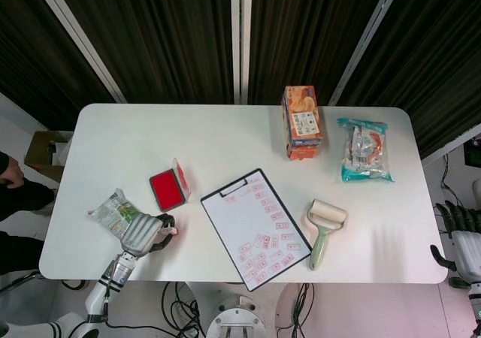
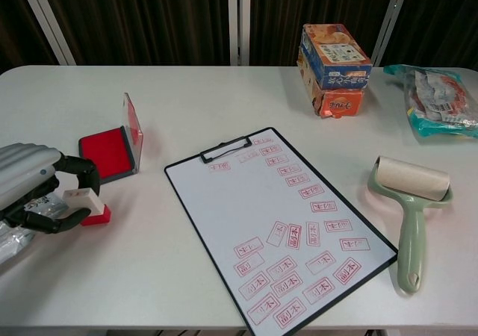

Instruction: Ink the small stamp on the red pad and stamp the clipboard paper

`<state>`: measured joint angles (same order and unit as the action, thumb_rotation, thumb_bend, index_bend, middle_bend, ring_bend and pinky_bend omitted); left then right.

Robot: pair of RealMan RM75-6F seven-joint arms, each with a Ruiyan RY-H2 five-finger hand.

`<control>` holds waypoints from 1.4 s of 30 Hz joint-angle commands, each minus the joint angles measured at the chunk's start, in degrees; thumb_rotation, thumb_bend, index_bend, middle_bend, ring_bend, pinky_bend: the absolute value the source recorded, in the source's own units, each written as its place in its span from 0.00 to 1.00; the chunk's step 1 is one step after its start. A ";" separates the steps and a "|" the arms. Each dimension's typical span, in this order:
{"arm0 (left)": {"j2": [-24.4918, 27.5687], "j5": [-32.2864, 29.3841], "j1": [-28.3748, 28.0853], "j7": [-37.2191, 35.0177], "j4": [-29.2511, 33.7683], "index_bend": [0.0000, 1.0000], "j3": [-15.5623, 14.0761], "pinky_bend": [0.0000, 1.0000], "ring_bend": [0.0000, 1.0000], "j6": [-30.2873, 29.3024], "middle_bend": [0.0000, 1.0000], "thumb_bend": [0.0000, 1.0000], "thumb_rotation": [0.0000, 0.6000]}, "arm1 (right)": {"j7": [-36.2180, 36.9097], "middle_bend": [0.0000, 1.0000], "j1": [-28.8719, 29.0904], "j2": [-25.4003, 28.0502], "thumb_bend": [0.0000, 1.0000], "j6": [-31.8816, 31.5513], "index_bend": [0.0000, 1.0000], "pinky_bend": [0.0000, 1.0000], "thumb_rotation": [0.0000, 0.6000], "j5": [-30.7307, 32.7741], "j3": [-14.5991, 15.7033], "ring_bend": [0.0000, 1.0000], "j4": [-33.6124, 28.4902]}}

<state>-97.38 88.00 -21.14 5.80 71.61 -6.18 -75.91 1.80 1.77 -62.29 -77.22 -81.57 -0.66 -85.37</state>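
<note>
Left hand pinches the small stamp; right hand, cut off at the table's edge, possibly empty; grip unreadable.

One counter is seen, and on it one clipboard with one sheet of paper clipped to it. One red ink pad with its lid raised is counted, and one small stamp. One lint roller is present. Two stacked snack boxes are seen at the far side. Two plastic packets are counted: one at the right and one at the left edge. Two robot hands are shown, the left and the right.
</note>
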 commanded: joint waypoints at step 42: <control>-0.92 3.03 1.09 -0.58 -2.34 0.47 2.10 1.00 1.00 2.00 0.53 0.36 1.00 | -0.22 0.00 -0.20 -0.54 0.26 0.38 0.00 0.00 1.00 0.60 0.18 0.00 0.70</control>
<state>-98.28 90.98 -20.08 5.24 69.31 -4.06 -73.88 1.58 1.57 -62.82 -76.84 -80.97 -0.48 -84.67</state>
